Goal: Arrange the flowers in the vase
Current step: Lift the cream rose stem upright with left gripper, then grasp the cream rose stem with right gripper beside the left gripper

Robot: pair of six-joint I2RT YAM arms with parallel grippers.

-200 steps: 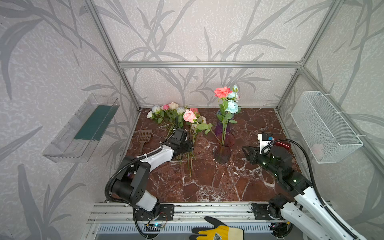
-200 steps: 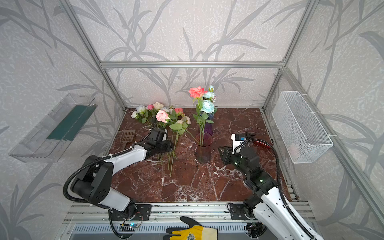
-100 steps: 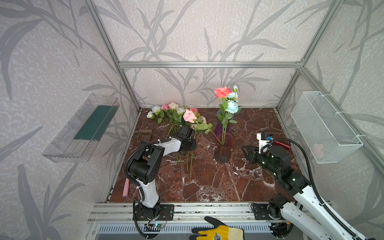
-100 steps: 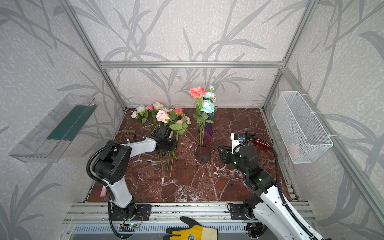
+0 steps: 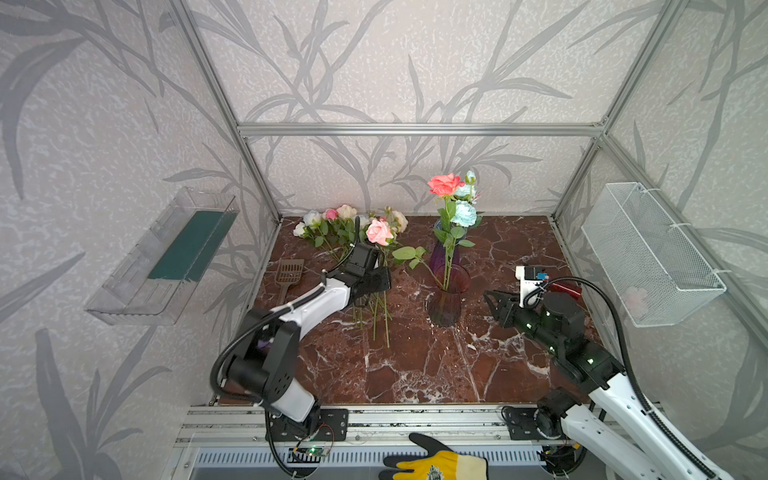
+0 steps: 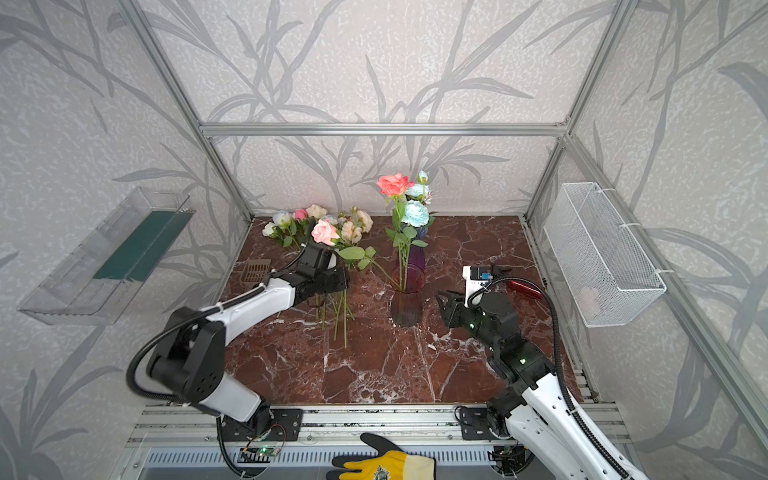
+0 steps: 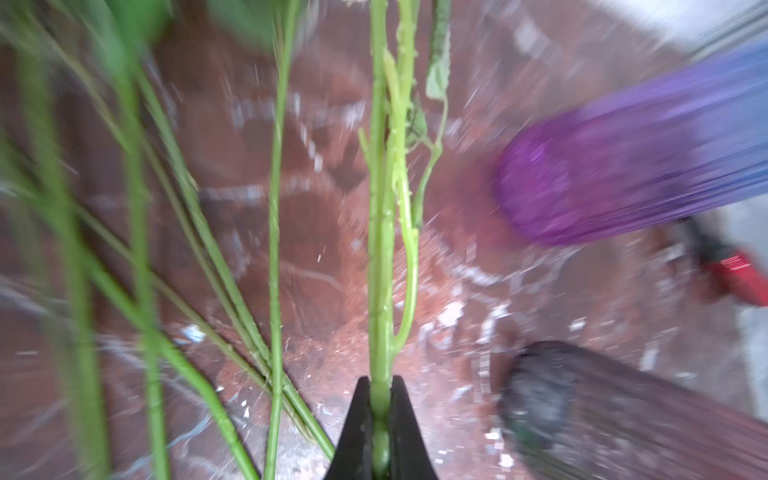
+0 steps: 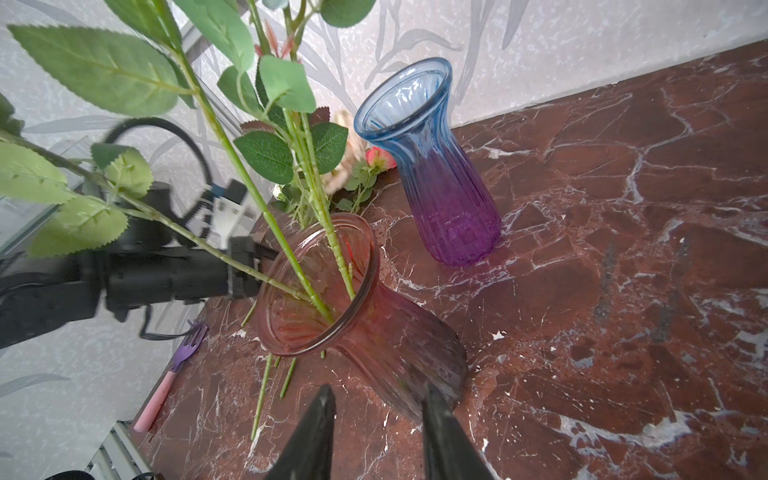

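The left gripper (image 7: 381,380) is pinching one green stem (image 7: 380,249) among the flowers (image 5: 353,224) lying on the worktop (image 5: 415,365), left of the reddish vase (image 5: 446,299). The right gripper (image 8: 377,388) is hovering spread just beside that vase, which is holding other roses (image 5: 451,195).

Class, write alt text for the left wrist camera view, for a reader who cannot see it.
The left gripper, its black jaws shut, pinches one thin green flower stem. More loose green stems lie beside it on the red-brown marble tabletop, with a blurred blue-to-purple ribbed glass vase beyond.
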